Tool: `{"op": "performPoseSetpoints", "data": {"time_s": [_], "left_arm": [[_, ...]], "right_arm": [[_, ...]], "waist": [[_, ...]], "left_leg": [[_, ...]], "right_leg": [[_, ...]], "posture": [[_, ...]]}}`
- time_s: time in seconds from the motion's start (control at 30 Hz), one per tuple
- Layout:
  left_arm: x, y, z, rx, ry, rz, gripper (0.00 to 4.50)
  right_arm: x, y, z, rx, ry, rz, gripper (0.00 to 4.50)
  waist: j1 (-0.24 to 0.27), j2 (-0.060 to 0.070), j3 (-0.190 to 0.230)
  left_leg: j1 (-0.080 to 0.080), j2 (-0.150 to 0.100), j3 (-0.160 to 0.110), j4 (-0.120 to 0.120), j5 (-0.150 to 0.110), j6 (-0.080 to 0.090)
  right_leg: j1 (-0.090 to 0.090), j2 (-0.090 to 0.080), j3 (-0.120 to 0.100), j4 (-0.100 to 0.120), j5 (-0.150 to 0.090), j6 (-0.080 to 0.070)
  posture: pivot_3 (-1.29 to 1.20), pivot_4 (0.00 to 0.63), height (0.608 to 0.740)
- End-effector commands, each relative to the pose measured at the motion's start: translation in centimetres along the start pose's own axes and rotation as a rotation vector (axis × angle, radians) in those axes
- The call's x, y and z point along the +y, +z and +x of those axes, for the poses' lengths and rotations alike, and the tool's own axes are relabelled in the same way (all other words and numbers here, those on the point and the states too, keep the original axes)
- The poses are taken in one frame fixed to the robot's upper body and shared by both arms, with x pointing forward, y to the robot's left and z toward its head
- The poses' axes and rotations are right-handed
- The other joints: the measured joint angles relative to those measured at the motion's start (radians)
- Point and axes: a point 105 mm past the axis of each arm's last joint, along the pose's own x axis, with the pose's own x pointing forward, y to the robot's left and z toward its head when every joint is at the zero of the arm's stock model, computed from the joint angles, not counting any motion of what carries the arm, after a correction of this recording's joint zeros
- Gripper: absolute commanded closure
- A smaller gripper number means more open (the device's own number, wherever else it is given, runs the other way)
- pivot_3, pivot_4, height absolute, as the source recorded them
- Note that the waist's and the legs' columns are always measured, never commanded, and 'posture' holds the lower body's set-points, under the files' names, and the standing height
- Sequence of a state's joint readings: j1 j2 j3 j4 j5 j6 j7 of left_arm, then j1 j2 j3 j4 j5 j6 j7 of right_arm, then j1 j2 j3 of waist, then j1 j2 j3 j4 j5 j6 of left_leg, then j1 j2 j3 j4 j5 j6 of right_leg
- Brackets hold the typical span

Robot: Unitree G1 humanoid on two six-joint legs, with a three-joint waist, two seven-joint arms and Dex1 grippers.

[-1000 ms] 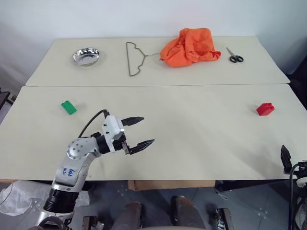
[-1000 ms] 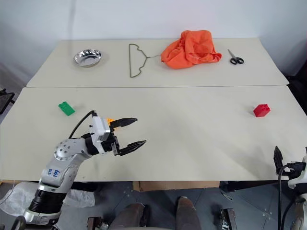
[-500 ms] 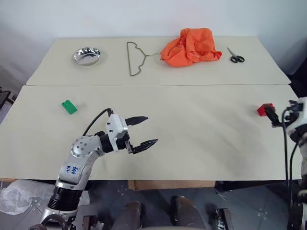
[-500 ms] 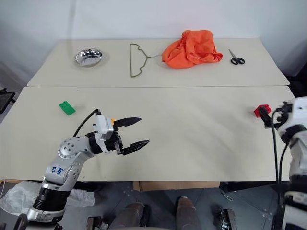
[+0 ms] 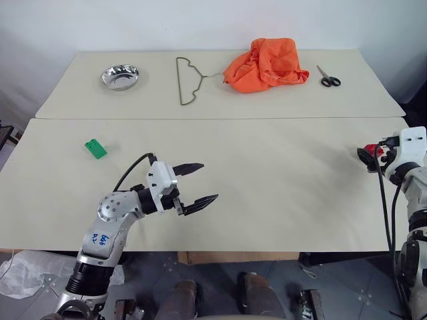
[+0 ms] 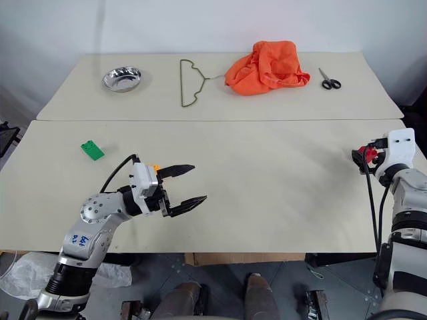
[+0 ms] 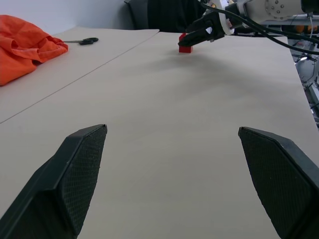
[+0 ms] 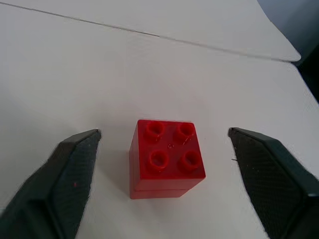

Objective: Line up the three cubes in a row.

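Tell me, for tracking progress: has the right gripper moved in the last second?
Yes. The right gripper advanced from the table's near edge to the red cube.

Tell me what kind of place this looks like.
Probably a robot test room: two plain beige tables against a white wall, with unrelated practice items laid out, such as toy cubes, a wire hanger, scissors and a metal bowl.

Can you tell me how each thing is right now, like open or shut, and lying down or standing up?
left gripper: jaws open, holding nothing.
right gripper: jaws open either side of the red cube, not touching it.
red cube: on the table, studs up.
green cube: lying free on the table.
scissors: shut, lying flat.
orange cloth: crumpled.
hanger: lying flat.
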State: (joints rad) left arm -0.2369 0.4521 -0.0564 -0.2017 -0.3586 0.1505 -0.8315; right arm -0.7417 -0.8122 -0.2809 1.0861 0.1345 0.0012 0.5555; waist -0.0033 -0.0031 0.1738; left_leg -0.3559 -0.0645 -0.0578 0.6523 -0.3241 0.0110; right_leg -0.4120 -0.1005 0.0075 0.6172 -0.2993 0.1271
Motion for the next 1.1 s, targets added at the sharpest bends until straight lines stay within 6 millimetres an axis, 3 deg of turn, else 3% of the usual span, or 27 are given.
{"op": "performPoseSetpoints", "data": {"time_s": [0.03, 0.17, 0.33, 0.4, 0.5, 0.53, 0.63, 0.7, 0.87, 1.1], "left_arm": [[0.2, 0.8, -0.1, -0.019, 0.007, 0.042, 0.00], [0.2, 0.7, -0.1, -0.014, 0.003, 0.044, 0.00], [0.4, 0.8, -0.4, -0.011, 0.009, 0.052, 0.00], [0.5, 0.7, -0.7, -0.003, 0.014, 0.052, 0.00], [0.5, 0.6, -1.4, 0.012, 0.022, 0.046, 0.00], [0.5, 0.6, -1.5, 0.015, 0.025, 0.044, 0.00], [0.1, 0.3, -2.6, 0.039, 0.037, 0.019, 0.00], [-0.2, 0.2, -3.2, 0.047, 0.043, 0.010, 0.00], [-0.4, 0.5, -3.8, 0.055, 0.071, 0.008, 0.00], [-0.4, 0.9, -4.0, 0.059, 0.090, 0.014, 0.00]], "right_arm": [[-0.4, 1.3, -0.2, -0.043, 0.012, -0.005, 1.58], [0.0, 0.9, -0.2, -0.026, 0.032, -0.047, 2.93], [3.9, 4.5, -0.4, -0.208, 0.296, -0.065, 3.02], [7.2, 5.6, -1.3, -0.243, 0.508, -0.112, 3.02], [14.4, 6.5, -4.9, -0.220, 0.948, -0.244, 3.02], [15.6, 6.5, -5.6, -0.206, 1.014, -0.269, 3.02], [21.1, 5.2, -8.4, -0.154, 1.294, -0.530, 3.02], [23.4, 4.5, -9.7, -0.165, 1.404, -0.614, 3.02], [25.7, 3.5, -10.3, -0.177, 1.472, -0.579, 3.02], [26.6, 2.4, -9.3, -0.176, 1.435, -0.596, 3.02]], "waist": [[0.000, 0.000, 0.000], [-0.001, 0.000, 0.000], [-0.005, 0.000, 0.000], [-0.006, 0.000, 0.000], [-0.004, 0.000, 0.000], [-0.003, 0.000, 0.000], [0.000, 0.000, 0.000], [0.001, 0.000, 0.000], [0.018, 0.000, 0.000], [0.025, 0.000, 0.000]], "left_leg": [[0.000, 0.000, 0.000, 0.000, 0.000, 0.000], [0.000, 0.000, 0.000, 0.000, 0.000, 0.000], [0.000, 0.001, 0.000, 0.000, 0.000, -0.001], [0.000, 0.002, 0.001, 0.000, -0.001, -0.001], [0.000, 0.007, 0.000, 0.001, -0.002, -0.003], [0.000, 0.008, 0.000, 0.001, -0.003, -0.004], [-0.001, 0.008, -0.001, 0.003, -0.004, -0.004], [-0.001, 0.008, -0.001, 0.004, -0.006, -0.005], [-0.007, 0.008, -0.008, 0.010, -0.007, -0.004], [-0.013, 0.007, -0.010, 0.013, -0.007, -0.004]], "right_leg": [[0.000, 0.000, 0.000, 0.000, 0.000, 0.000], [0.000, 0.000, 0.000, 0.000, 0.000, 0.000], [0.000, 0.001, 0.000, 0.000, 0.000, 0.000], [0.000, 0.002, 0.000, 0.000, 0.000, 0.000], [0.000, 0.002, 0.000, 0.001, 0.001, -0.001], [0.000, 0.002, 0.000, 0.002, 0.000, -0.001], [0.000, 0.002, -0.001, 0.001, 0.000, -0.001], [0.000, 0.002, -0.001, -0.001, 0.000, -0.002], [0.000, 0.001, 0.000, -0.004, 0.000, -0.002], [-0.004, 0.001, -0.002, -0.004, 0.000, -0.003]], "posture": [[0.00, 0.150, 0.740], [0.00, 0.150, 0.740], [0.00, 0.150, 0.740], [0.00, 0.150, 0.740], [0.00, 0.150, 0.740], [0.00, 0.150, 0.740], [0.00, 0.150, 0.740], [0.00, 0.150, 0.740], [0.00, 0.150, 0.740], [0.00, 0.150, 0.740]]}}
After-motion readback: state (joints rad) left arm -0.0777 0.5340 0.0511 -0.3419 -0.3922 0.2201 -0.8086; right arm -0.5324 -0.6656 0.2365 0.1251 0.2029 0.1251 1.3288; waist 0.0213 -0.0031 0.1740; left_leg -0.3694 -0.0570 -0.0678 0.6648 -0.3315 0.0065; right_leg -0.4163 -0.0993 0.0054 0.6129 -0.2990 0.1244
